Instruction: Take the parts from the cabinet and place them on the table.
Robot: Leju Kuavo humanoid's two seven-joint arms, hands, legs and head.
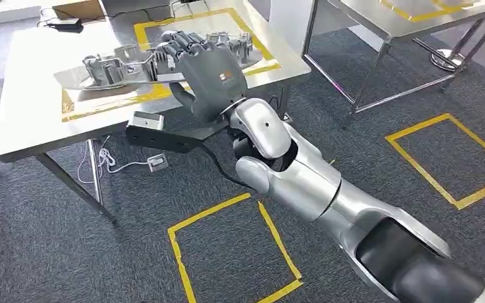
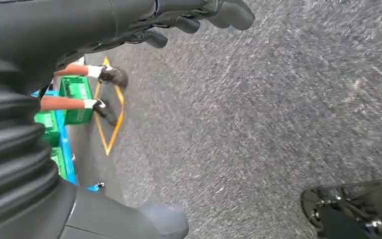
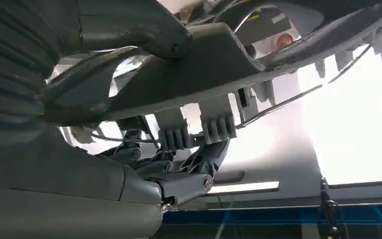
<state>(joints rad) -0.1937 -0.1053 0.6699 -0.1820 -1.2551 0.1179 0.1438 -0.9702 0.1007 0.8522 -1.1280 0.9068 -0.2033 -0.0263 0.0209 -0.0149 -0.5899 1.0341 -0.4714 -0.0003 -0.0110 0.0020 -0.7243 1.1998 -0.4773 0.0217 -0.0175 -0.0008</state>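
Note:
My right hand [image 1: 211, 76] reaches over the white table [image 1: 31, 57] and grips a long grey cast metal part [image 1: 110, 68]. The part lies across the yellow taped rectangle [image 1: 145, 31] on the tabletop; I cannot tell whether it touches the surface. In the right wrist view the part [image 3: 219, 55] runs between the thumb [image 3: 129, 22] and the darker fingers [image 3: 179, 184], which clamp it from both sides. My left hand [image 2: 129, 20] hangs over grey carpet, its fingers [image 2: 204, 15] and thumb [image 2: 164, 224] apart with nothing between them.
A steel-framed table [image 1: 379, 19] stands at the back right. Yellow tape squares [image 1: 227, 252] mark the carpet. A white cable and small box [image 1: 155, 161] lie under the white table. A person's feet [image 2: 112, 77] stand beside green crates [image 2: 74, 94].

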